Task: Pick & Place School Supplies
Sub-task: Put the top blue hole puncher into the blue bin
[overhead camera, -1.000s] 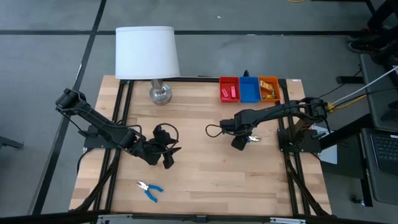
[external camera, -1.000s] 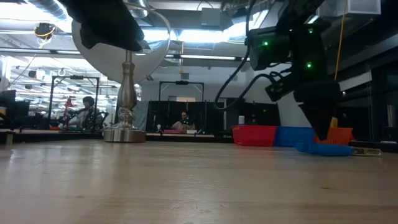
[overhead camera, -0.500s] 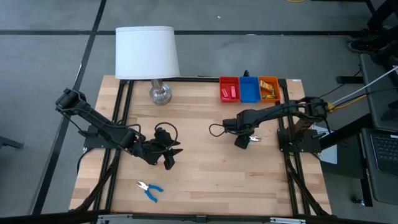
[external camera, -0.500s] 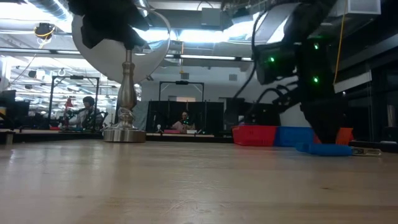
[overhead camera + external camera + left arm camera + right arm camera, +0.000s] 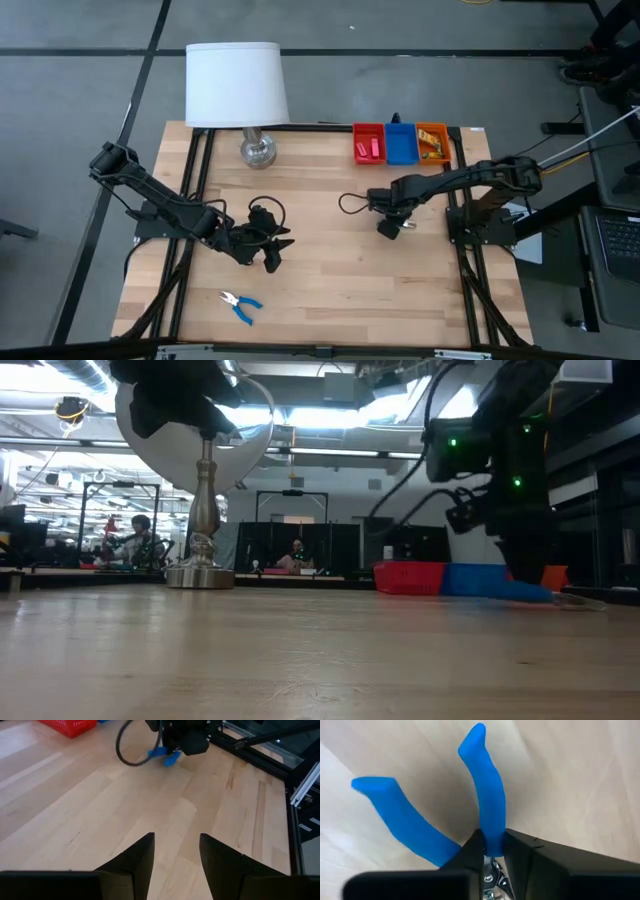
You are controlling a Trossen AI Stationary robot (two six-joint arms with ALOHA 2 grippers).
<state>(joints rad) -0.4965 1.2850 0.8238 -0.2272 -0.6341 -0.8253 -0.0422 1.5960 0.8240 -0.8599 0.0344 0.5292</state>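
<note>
Blue-handled pliers [image 5: 485,810] sit clamped by one handle in the right gripper [image 5: 388,226], which has lowered and closed since a second ago. Left gripper [image 5: 176,851] hovers mid-table, fingers spread. Second blue-handled pliers [image 5: 240,303] lie near the front edge.

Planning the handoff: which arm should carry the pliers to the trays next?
Right. Its gripper is already shut on one blue handle of the pliers, and the trays sit on its side of the table. The left gripper is open, empty, mid-table, farther from the trays.
</note>
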